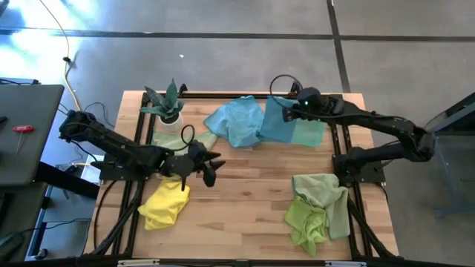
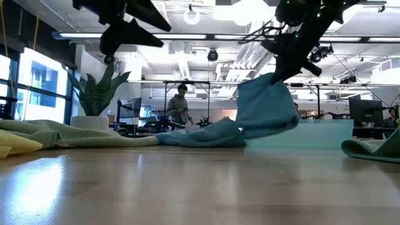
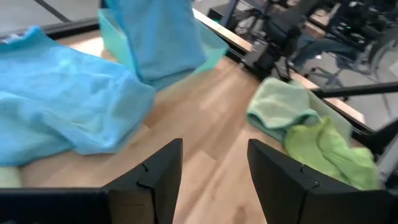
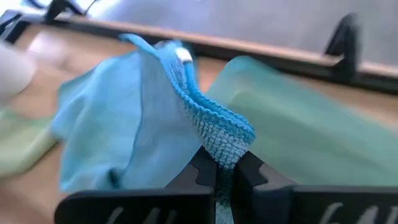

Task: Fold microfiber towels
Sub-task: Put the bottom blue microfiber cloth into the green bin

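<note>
- Microfiber towels are lying scattered over the table [image 1: 245,222]; the right gripper [image 4: 225,177], fingers pinching a blue towel [image 1: 276,120], is lifting it at the far edge over a mint towel [image 1: 309,132], likely to fold it.
- Left gripper [image 3: 212,180] is moving above mid-table, fingers spread, holding nothing.
- Blue towel's hanging lower half is hiding part of the mint one.

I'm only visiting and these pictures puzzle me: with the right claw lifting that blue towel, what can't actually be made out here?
- Mint towel: the lifted blue towel, pinched in the right gripper, covers part of it in the high view.
- Pale green towel: partly hidden there by the plant and the left arm.
- Yellow towel: cut off by the low view's edge.
- Left gripper: open over bare wood; its arm hides part of the yellow towel from above.
</note>
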Controlling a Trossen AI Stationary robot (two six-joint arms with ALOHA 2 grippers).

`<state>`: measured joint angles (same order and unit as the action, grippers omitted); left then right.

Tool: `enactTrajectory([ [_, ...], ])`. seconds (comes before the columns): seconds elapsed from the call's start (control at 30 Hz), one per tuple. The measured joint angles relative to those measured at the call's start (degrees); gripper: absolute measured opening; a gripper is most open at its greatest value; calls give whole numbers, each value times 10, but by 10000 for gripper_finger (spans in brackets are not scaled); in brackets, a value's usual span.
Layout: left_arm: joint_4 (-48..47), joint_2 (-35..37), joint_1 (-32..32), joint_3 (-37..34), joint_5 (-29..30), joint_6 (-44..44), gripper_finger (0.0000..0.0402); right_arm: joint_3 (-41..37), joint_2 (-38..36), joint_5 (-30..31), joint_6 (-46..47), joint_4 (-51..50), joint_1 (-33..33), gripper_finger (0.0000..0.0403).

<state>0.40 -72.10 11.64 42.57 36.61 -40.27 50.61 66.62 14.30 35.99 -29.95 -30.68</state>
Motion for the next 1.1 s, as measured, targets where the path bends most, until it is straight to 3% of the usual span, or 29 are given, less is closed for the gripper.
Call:
enactTrajectory([
  [0.4,9,0,-80,0,-30,15,172,0,20,55,13,99,-73,0],
  [0.6,13,0,-100,0,-30,17,172,0,21,84,25,64,-84,0],
  [0.87,13,0,-130,0,-94,80,172,0,38,122,175,15,-55,0],
  [1.1,35,12,-176,0,-213,143,172,0,118,157,333,22,17,0],
])
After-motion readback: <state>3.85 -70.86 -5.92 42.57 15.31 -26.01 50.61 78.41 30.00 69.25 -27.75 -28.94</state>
